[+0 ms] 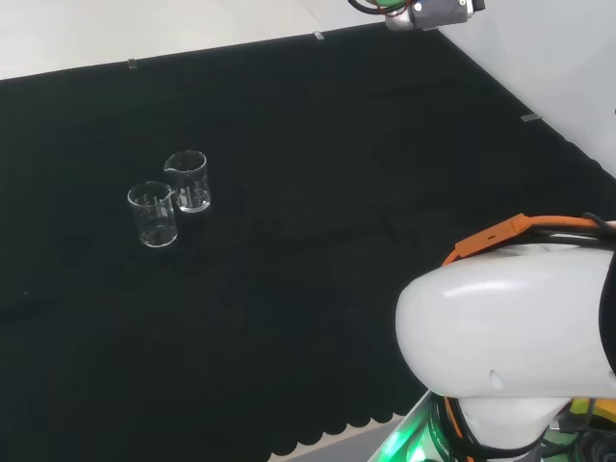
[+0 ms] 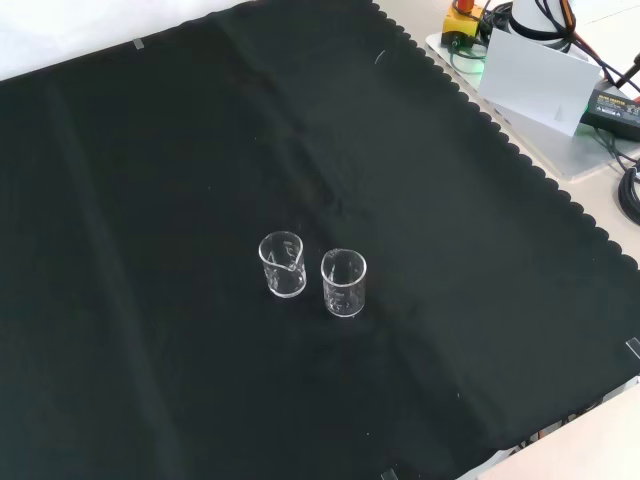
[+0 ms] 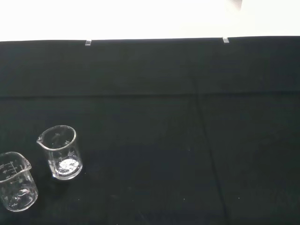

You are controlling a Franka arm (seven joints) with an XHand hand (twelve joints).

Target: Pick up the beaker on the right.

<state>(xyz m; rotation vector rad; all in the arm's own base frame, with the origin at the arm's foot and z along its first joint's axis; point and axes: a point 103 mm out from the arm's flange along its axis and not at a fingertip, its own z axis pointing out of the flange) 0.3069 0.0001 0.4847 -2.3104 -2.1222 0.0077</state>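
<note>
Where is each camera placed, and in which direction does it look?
Head view: behind and above the arm's base, looking over the white arm link at the black cloth.
Front view: in front of the arm, looking down on the cloth and the two beakers.
Wrist view: at the wrist, looking down from high above the cloth, its far edge at the top of the view, the beakers near.
All three views share the two upright clear beakers standing close together.
</note>
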